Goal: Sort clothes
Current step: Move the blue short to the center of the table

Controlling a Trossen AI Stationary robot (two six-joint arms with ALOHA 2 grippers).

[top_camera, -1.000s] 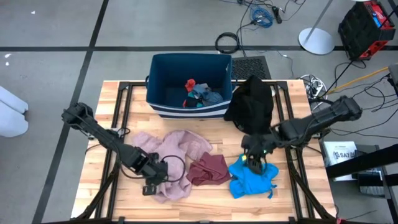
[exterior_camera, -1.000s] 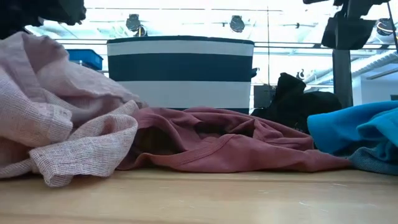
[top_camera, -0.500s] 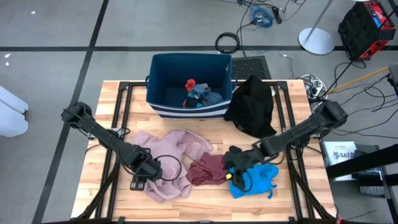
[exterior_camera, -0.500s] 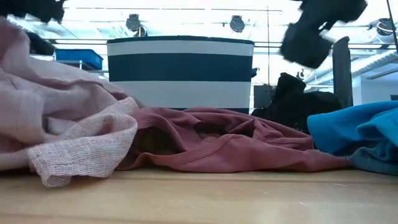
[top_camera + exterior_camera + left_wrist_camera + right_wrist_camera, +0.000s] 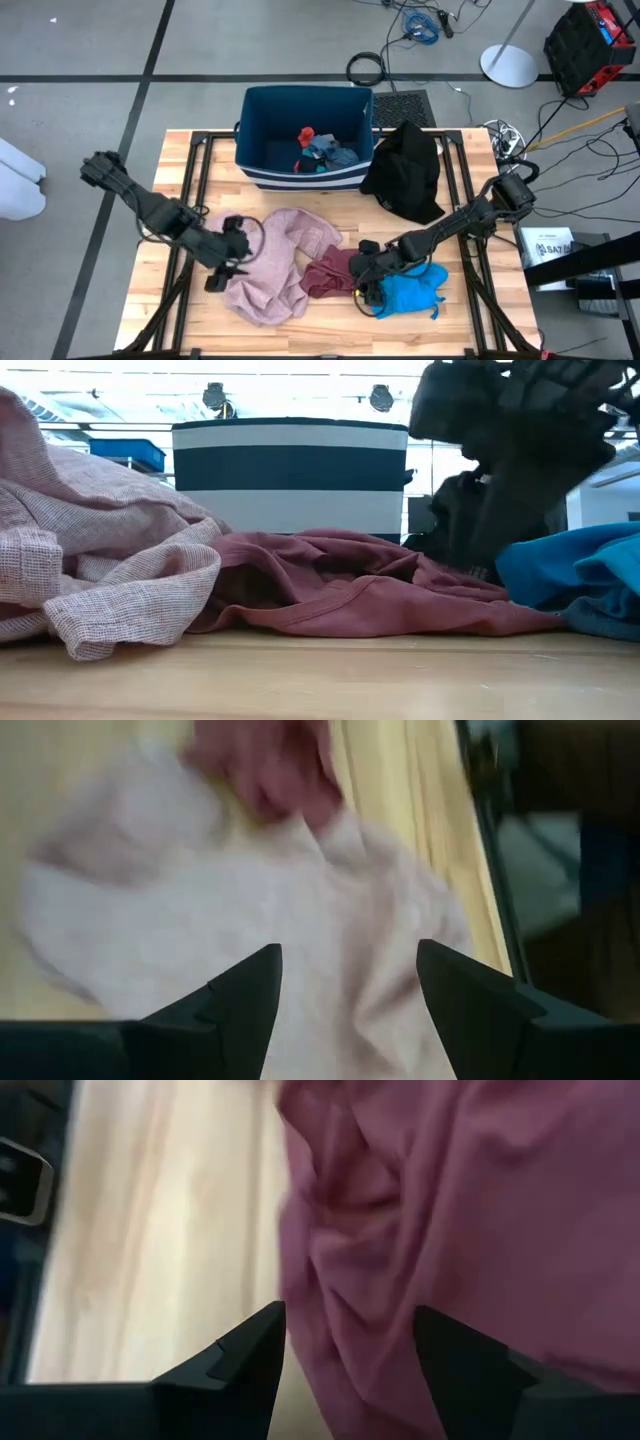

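A pale pink garment (image 5: 272,265) lies crumpled on the table's near left, and my left gripper (image 5: 222,272) hovers open over its left edge (image 5: 250,920) without touching it. To its right lies a maroon garment (image 5: 328,273). A bright blue garment (image 5: 412,291) comes after that. My right gripper (image 5: 363,288) stands open low over the maroon garment's right edge (image 5: 400,1230), between the maroon and the blue. A black garment (image 5: 405,172) lies at the back right. Crumpled red and blue-grey garments lie in the dark blue striped bin (image 5: 262,108).
The bin stands at the middle of the table's far edge, with the black garment right beside it. Bare wood shows along the near edge (image 5: 310,335) and at the far left (image 5: 200,160). In the low view my right arm (image 5: 500,450) looms over the maroon cloth.
My left gripper has risen off the pale pink garment; the garment lies slumped where it was. My right gripper has swung from above the blue garment toward the left and down to the maroon garment's right edge, rolling as it went.
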